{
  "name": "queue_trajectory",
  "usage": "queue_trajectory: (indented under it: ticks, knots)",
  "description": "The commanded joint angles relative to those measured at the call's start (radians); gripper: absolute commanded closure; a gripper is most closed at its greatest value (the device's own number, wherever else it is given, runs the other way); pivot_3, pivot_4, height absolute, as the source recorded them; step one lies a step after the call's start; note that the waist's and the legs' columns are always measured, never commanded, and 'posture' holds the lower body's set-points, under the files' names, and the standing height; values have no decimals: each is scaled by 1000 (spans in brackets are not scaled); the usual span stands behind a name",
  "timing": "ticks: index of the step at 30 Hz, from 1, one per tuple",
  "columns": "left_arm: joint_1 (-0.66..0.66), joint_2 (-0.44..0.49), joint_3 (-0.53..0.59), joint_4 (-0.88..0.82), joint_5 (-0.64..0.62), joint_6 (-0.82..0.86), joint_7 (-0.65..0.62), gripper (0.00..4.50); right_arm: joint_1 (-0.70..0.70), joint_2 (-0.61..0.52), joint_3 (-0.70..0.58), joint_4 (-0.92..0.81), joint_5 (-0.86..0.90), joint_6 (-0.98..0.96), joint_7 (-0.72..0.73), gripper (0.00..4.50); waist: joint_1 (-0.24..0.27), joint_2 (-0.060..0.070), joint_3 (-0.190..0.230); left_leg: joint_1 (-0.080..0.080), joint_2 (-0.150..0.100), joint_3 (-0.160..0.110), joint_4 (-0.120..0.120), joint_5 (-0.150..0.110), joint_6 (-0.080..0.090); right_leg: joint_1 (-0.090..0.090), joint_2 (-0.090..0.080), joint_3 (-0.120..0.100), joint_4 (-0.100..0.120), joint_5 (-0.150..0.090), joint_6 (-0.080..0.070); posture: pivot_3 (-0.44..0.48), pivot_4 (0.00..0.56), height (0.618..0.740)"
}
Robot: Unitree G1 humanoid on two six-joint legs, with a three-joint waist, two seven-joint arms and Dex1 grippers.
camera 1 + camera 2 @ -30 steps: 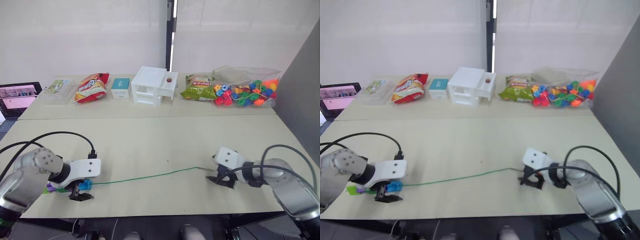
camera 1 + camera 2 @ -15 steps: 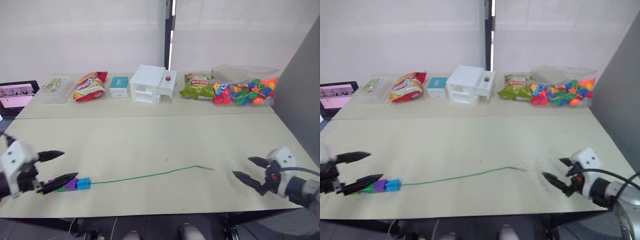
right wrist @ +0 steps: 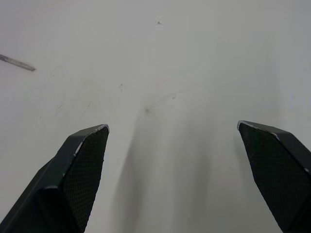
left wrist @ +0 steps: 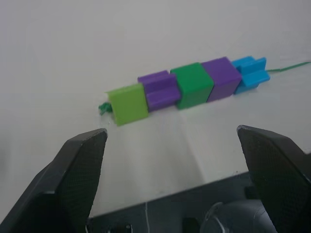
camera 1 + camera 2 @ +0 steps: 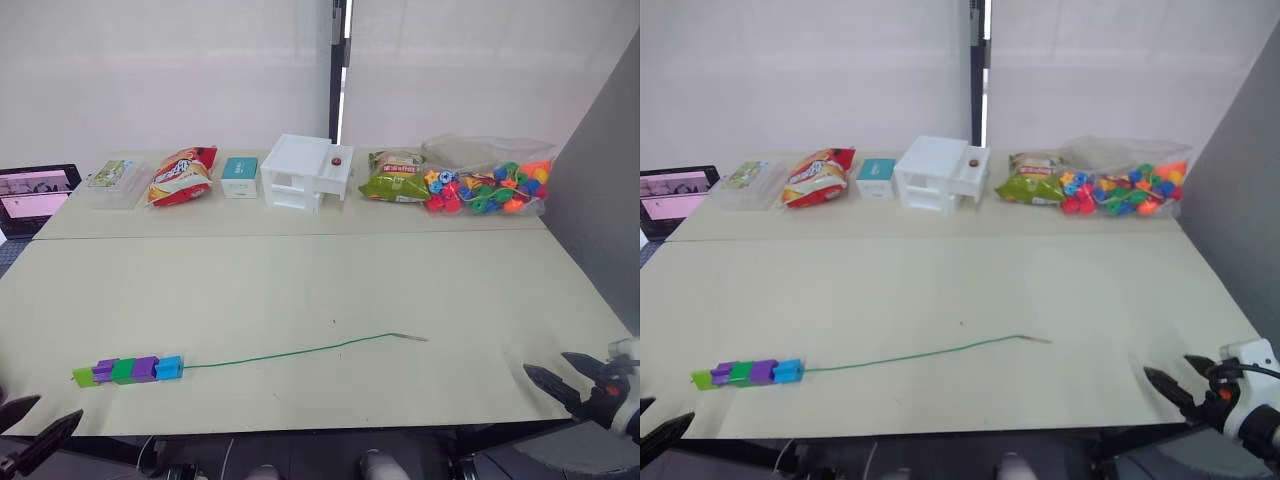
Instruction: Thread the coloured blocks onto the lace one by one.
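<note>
Five coloured blocks (image 5: 127, 370) sit in a touching row on the lace (image 5: 300, 351) near the table's front left: light green (image 4: 128, 103), purple (image 4: 157, 90), dark green (image 4: 193, 85), purple (image 4: 221, 78), blue (image 4: 250, 73). The green stopper (image 4: 103, 108) pokes out beyond the light green block. The lace runs right to its silvery tip (image 5: 418, 339). My left gripper (image 5: 58, 407) hangs open off the front edge, just short of the row. My right gripper (image 5: 546, 362) is open at the front right edge, well right of the tip (image 3: 17, 63), holding nothing.
Along the back of the table stand a clear box (image 5: 116, 180), a red snack bag (image 5: 182, 174), a teal box (image 5: 240, 175), a white drawer unit (image 5: 305, 171), a green snack bag (image 5: 396, 176) and a bag of round beads (image 5: 490, 184). A laptop (image 5: 35, 196) sits far left; a grey panel (image 5: 600, 190) stands on the right.
Both grippers have drawn back to the table's front edge, the left away from the blue block, the right away from the lace's tip. Lace and blocks lie still.
</note>
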Motion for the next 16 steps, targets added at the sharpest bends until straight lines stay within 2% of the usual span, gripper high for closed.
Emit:
queue_trajectory:
  ticks: [1,16]
  knots:
    - [0,11,-13,3,-20,-38,29,0,10,-22,8,-3,11,-38,20,33,3,0,0,0,0,0,0,0,0,2,0,0,-1,0,0,0,150,740]
    - [-40,45,-134,-24,-37,-53,91,0,52,-9,31,-61,34,-36,-14,33,1,-1,0,1,0,0,-1,0,0,4,0,0,-2,-1,1,0,150,740]
